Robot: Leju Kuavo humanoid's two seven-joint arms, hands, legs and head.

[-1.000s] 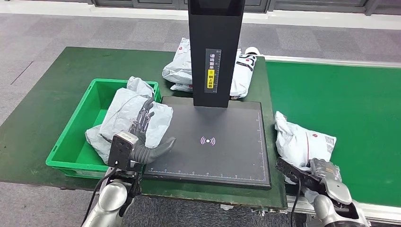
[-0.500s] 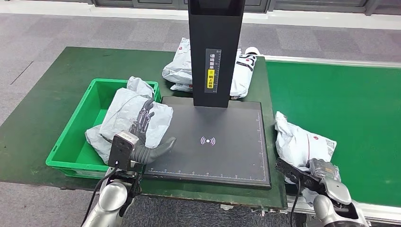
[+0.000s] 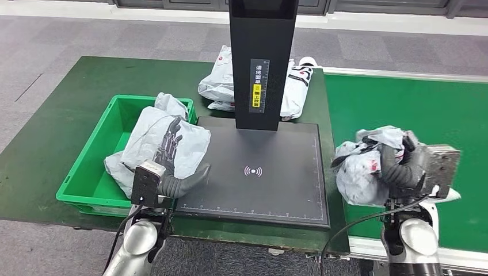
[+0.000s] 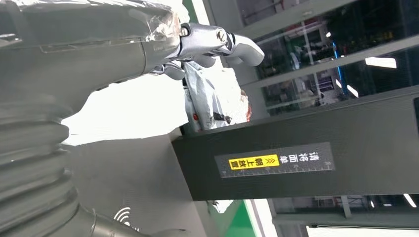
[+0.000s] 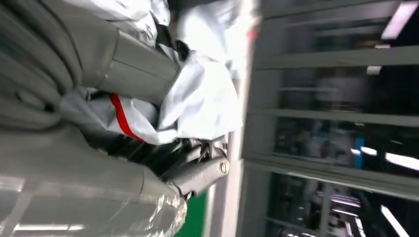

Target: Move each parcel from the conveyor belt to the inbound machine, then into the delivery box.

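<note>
Change: right hand [image 3: 403, 164] has come up from the belt edge, fingers now clamped on a grey parcel [image 3: 362, 172], lifted off the conveyor belt [image 3: 414, 109]; pickup looks done, scanning next.
Left hand [image 3: 172, 164]: fingers spread, held in the air above the parcel in box [image 3: 151, 141] atop the green delivery box [image 3: 86, 172].
Path: inbound machine [image 3: 259, 167] pad just beside; its black column [image 3: 263, 63] rises behind.
Far: spare parcels [image 3: 218, 86] on the desk [image 3: 75, 92].

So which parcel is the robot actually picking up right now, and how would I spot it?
Start at the black scanning machine in the middle, then look to its right over the green conveyor belt. The grey parcel there is the one: unlike the other bags, it is crumpled inside the robot's right hand.
</note>
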